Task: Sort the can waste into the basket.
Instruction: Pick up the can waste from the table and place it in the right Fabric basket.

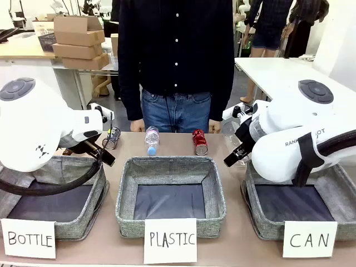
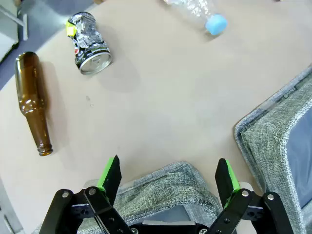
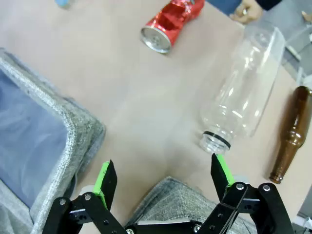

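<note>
two cans lying on the counter (image 1: 175, 149) along its far side: red can (image 1: 199, 142) just right of centre, silver can (image 1: 111, 138) off to the left. can basket (image 1: 261, 225) sits near right, well apart from both. left pincer (image 2: 168, 170) fingers spread, empty; right pincer (image 3: 163, 173) spread too, empty.

Glossy, crumpled metal marks the red can (image 3: 168, 24) and silver can (image 2: 89, 44), against a smooth matt table (image 2: 170, 97) and coarse woven-cloth basket (image 1: 257, 214).
</note>
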`<state>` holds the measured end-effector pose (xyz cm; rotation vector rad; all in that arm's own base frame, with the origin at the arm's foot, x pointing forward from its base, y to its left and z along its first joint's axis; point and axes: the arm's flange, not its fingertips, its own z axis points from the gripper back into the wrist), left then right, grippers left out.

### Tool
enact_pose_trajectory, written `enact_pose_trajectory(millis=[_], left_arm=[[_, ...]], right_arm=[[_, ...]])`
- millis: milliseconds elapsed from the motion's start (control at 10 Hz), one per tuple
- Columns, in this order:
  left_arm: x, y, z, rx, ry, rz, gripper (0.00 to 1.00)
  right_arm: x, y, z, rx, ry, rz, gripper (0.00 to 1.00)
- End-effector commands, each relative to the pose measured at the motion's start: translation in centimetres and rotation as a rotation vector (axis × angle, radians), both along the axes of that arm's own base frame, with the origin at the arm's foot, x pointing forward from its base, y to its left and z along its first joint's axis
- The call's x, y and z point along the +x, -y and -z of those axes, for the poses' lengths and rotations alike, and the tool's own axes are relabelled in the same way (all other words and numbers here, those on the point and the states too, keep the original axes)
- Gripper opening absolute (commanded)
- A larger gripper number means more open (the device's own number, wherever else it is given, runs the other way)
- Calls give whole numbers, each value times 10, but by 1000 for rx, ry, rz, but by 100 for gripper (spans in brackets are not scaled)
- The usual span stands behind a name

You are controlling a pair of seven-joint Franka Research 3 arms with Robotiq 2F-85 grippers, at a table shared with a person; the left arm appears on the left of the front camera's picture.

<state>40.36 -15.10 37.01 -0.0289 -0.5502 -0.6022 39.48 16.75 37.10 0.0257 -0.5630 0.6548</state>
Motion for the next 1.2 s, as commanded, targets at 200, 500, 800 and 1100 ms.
enact_pose_trajectory(millis=[200,500,800,1100], left_arm=[[0,0,0,0,0,0,100],[0,0,0,0,0,0,100],[0,0,0,0,0,0,100],[-33,-20,-77,-113,38,31,100]], right_arm=[[0,0,0,0,0,0,100],[0,0,0,0,0,0,100],[0,0,0,0,0,0,100],[-40,17,-68,67,26,117,100]])
